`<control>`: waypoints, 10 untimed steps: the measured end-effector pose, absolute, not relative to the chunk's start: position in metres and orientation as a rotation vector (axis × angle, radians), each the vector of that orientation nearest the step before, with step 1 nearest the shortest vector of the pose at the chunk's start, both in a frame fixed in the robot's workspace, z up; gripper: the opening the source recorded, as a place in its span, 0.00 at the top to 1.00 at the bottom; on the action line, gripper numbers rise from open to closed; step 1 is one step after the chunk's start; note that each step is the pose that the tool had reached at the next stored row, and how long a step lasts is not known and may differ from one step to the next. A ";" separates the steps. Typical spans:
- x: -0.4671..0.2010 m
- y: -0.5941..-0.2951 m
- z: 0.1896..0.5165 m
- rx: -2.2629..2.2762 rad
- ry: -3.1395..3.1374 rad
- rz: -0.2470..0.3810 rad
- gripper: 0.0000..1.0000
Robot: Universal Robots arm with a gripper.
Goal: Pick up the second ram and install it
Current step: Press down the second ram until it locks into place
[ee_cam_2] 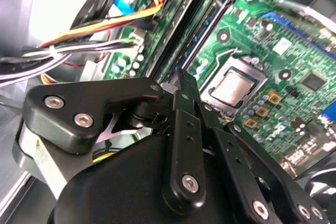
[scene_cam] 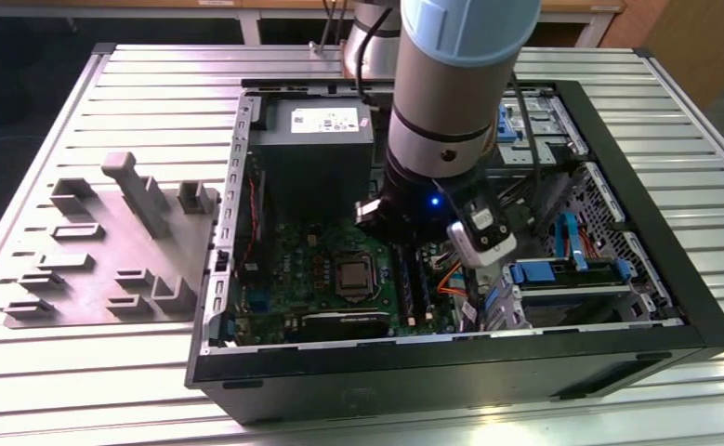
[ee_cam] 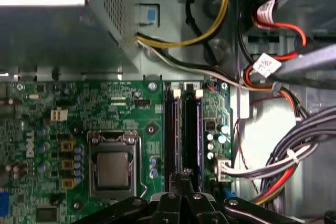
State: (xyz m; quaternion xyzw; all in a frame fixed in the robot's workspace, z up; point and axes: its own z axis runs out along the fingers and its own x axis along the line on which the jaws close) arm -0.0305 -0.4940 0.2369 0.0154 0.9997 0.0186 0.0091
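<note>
My gripper [ee_cam: 184, 176] is shut, its two black fingertips pressed together right over the pair of long black memory slots [ee_cam: 173, 129] on the green motherboard. In both wrist views a thin dark blue-green stick, the second ram [ee_cam: 198, 129], stands on edge in the slot nearer the cables, reaching under my fingertips. The same gripper [ee_cam_2: 184, 80] and ram [ee_cam_2: 206, 31] appear in the second wrist view. I cannot tell whether the fingertips touch the ram. In the exterior view the arm [scene_cam: 442, 111] reaches down into the open computer case [scene_cam: 659, 307].
The processor socket [ee_cam: 113, 169] lies beside the slots. The grey power supply [scene_cam: 318, 139] sits at the case's far end. Bundled cables [ee_cam: 294, 156] and blue drive brackets [scene_cam: 560, 271] crowd the other side. A grey parts fixture [scene_cam: 113, 251] lies on the slatted table at the exterior view's left.
</note>
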 end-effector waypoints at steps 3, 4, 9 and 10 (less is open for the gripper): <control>-0.030 -0.499 0.237 0.048 3.122 0.058 0.90; -0.031 -0.501 0.237 0.048 3.122 0.058 0.90; -0.031 -0.509 0.237 0.048 3.122 0.058 0.90; -0.031 -0.510 0.236 0.048 3.122 0.058 0.90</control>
